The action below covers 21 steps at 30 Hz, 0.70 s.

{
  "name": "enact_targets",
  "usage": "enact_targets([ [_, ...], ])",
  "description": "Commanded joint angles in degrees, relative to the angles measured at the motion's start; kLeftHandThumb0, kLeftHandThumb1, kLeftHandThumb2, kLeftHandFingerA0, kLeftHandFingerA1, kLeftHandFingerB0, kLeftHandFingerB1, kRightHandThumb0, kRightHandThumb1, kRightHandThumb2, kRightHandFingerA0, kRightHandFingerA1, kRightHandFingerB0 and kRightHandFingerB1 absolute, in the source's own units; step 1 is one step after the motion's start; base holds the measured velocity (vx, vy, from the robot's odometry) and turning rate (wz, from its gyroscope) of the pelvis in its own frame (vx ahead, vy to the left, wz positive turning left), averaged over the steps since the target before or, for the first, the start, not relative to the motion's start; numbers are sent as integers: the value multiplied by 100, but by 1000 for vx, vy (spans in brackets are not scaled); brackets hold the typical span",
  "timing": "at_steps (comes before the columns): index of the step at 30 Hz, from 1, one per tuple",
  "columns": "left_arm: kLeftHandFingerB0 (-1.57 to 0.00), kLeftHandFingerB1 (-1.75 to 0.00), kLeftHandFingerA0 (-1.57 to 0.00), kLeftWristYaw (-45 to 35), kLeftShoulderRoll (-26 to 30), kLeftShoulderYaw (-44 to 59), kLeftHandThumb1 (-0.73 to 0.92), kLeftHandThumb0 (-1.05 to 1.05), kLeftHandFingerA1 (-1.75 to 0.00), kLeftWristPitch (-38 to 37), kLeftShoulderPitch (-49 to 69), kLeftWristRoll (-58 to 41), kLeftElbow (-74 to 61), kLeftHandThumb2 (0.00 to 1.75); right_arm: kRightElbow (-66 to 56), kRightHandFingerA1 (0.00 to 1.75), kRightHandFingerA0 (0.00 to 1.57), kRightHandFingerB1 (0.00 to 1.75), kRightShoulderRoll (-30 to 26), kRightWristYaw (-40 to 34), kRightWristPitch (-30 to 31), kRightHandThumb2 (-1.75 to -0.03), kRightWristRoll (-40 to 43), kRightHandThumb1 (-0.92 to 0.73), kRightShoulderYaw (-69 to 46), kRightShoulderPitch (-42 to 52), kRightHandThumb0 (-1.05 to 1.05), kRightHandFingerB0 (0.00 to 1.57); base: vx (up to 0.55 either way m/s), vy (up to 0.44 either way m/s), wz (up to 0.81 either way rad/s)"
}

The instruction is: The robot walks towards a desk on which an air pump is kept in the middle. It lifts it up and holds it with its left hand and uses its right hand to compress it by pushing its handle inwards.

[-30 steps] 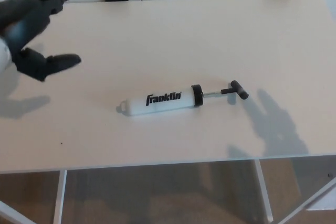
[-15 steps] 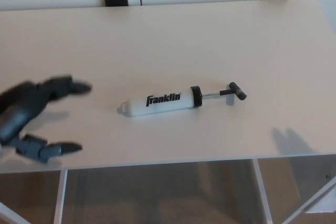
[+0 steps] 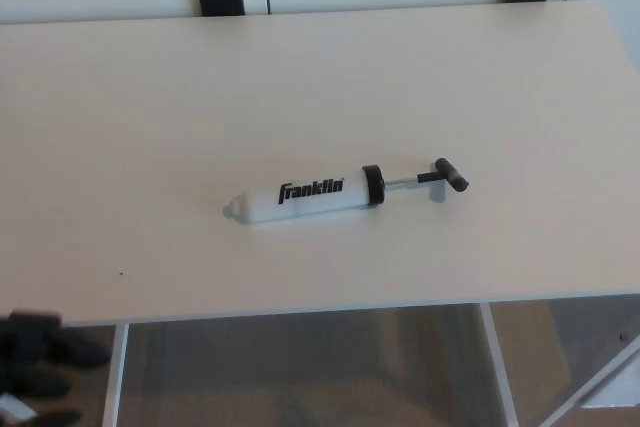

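The desk (image 3: 150, 127) is pale and wide. Below its front left corner, the left hand (image 3: 35, 357) hangs low and blurry, so nobody can tell how its fingers sit. The right hand does not show. The air pump (image 3: 310, 195) lies flat mid-desk, handle (image 3: 451, 174) partly out, pointing right. Lifting means reaching its white body.

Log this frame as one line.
pump: flat mid-desk, handle out | left hand: low, off desk edge | right hand: not in view
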Motion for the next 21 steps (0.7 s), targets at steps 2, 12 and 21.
enact_targets([
  [2, -64, -40, -58, -5145, 929, 3203, 57, -47, -45, -252, 3421, -7061, 1082, 58, 2429, 44, 39, 30, 557, 2888, -1919, -68, 1152, -90, -843, 1715, -87, 24, 0, 0, 0],
  [12, -55, -38, -56, -5145, 991, 2775, 51, -52, -46, 555, 1068, -4574, 5469, 56, 4873, 53, 26, 31, -170, 2225, 1242, -66, 2617, -84, -1999, 473, -88, 19, 0, 0, 0],
  [21, -19, -27, -21, -2333, -193, 3082, 82, -71, -32, 551, 81, -3845, 6176, 65, 6168, 58, 17, 45, -587, 2254, 2080, -105, 3154, -69, -2598, -358, -90, 13, 0, 0, 0],
])
